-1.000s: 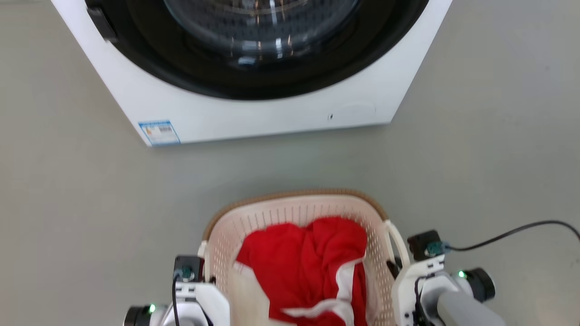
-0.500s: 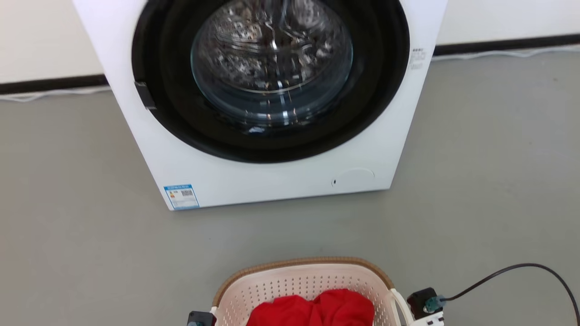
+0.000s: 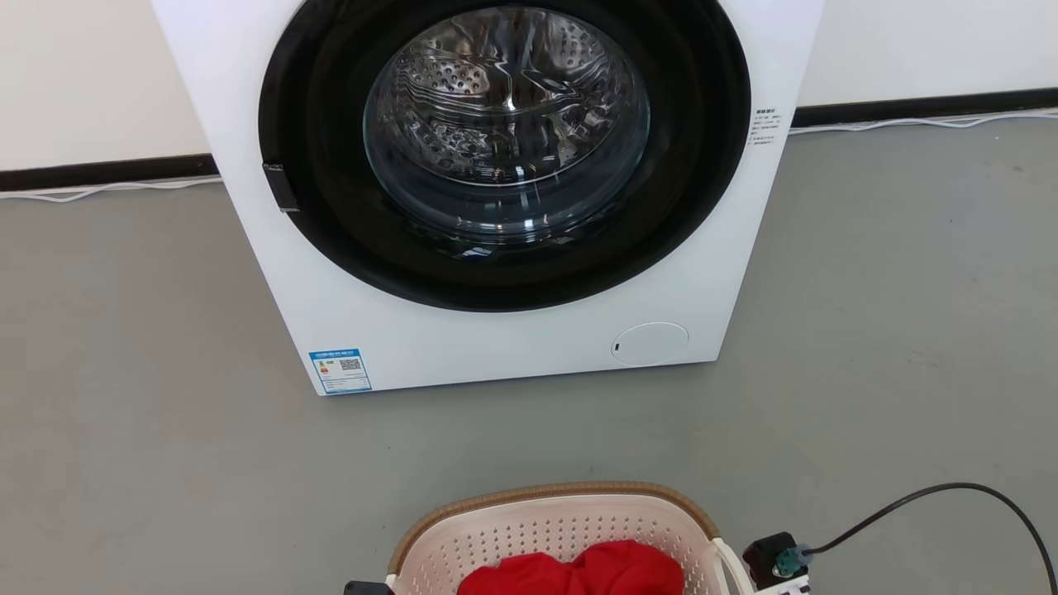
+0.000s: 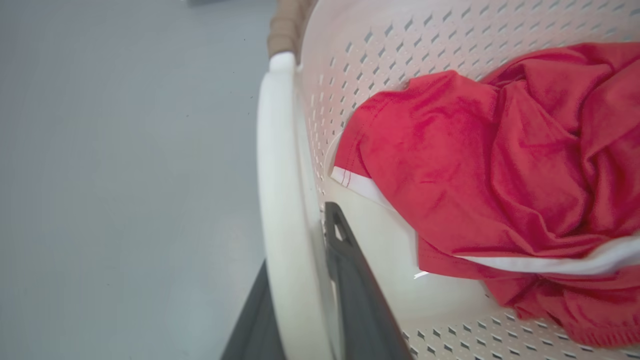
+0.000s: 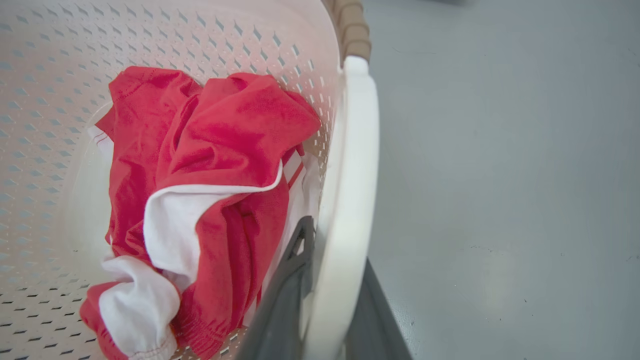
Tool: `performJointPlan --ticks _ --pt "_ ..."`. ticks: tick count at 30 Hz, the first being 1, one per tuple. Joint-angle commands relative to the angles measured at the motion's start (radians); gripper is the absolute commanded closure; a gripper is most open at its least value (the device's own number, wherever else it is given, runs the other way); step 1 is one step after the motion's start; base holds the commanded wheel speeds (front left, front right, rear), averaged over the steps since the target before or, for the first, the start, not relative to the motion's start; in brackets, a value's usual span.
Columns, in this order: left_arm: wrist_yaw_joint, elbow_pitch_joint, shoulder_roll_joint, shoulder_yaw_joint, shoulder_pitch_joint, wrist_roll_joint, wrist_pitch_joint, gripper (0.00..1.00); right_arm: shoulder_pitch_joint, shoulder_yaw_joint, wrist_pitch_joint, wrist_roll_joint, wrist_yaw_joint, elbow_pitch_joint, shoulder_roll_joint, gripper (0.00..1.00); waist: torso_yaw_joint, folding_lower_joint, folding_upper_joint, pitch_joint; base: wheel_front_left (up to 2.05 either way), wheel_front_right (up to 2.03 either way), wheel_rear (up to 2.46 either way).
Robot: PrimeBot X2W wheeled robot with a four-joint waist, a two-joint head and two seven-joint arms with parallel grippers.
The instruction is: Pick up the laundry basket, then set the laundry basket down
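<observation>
The laundry basket (image 3: 552, 499), cream-white and perforated with a brown woven rim, sits at the bottom edge of the head view and holds red and white clothes (image 3: 579, 570). In the left wrist view my left gripper (image 4: 297, 240) is shut on the basket's white side handle (image 4: 280, 165), one dark finger inside the wall and one outside. My right gripper (image 5: 337, 242) is shut the same way on the other white handle (image 5: 356, 150). The basket's base is hidden, so I cannot tell whether it touches the floor.
A white front-loading washing machine (image 3: 512, 355) stands straight ahead on the grey floor, its round glass door (image 3: 506, 124) closed. A black cable (image 3: 950, 489) curves away from my right wrist at the lower right. Bare floor lies between basket and machine.
The head camera has swung upward: the basket has slid to the bottom edge and most of the machine door now shows. Both grips on the handles look unchanged.
</observation>
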Motion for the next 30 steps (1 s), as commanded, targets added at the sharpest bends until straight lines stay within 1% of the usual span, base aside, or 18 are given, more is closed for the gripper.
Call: performJointPlan --ticks 1,13,30 --pt "-0.002 -0.019 -0.008 0.002 -0.048 -0.004 -0.033 1.0 -0.003 0.03 0.0 -0.006 0.017 -0.032 0.027 1.0 -0.001 0.0 -0.0001 0.0 0.0 0.0 0.0" --pt "0.001 -0.002 -0.008 -0.049 -0.067 -0.075 -0.058 1.0 -0.014 0.033 0.001 -0.003 0.017 -0.038 0.027 1.0 -0.018 0.0 -0.0001 0.002 0.0 0.0 0.0" --pt "-0.003 0.024 -0.008 -0.097 -0.086 -0.134 -0.087 1.0 -0.023 0.036 0.0 0.008 0.017 -0.041 0.027 1.0 -0.034 0.0 -0.0001 0.018 0.0 0.0 0.0"
